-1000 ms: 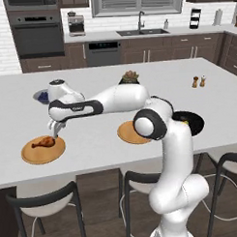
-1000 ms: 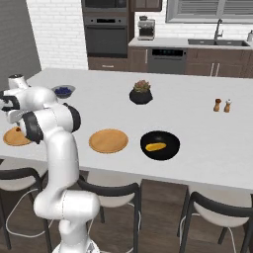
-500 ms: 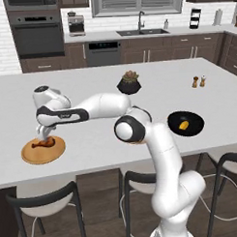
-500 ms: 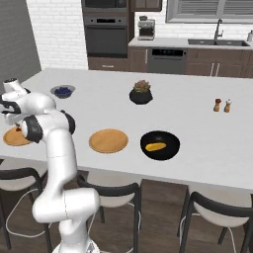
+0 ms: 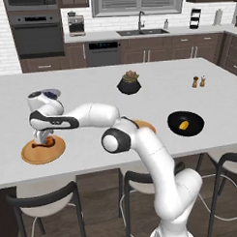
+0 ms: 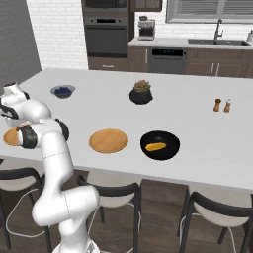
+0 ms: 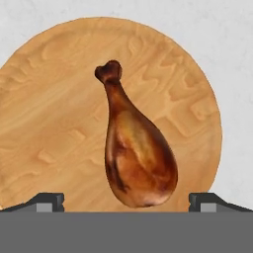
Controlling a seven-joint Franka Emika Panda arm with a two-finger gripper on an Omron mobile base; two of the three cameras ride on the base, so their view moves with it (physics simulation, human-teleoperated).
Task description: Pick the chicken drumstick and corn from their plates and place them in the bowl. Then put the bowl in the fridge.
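Observation:
The chicken drumstick (image 7: pixel 136 153) lies on a round wooden plate (image 7: pixel 54 118) with its thin bone end pointing away from the hand. My gripper (image 7: pixel 126 201) hangs open just above it, one fingertip (image 7: pixel 47 200) on each side of the thick end, touching nothing. From the left base view the gripper (image 5: pixel 43 139) is low over that plate (image 5: pixel 39 153) near the counter's front left. The corn (image 5: pixel 184 124) rests on a dark round dish (image 5: pixel 197 120) to the right. Behind the hand stands the bowl (image 6: pixel 63 91).
A second wooden plate (image 6: pixel 108 141) lies bare between the two dishes. Further back are a black pot with a plant (image 6: pixel 141 94) and two small shakers (image 6: pixel 222 105). Stools stand under the counter's front edge. An oven and a sink line the back wall.
The arm has swung left and lowered the hand over the left plate; the jaws have stayed wide. Drumstick, corn and bowl have not moved.

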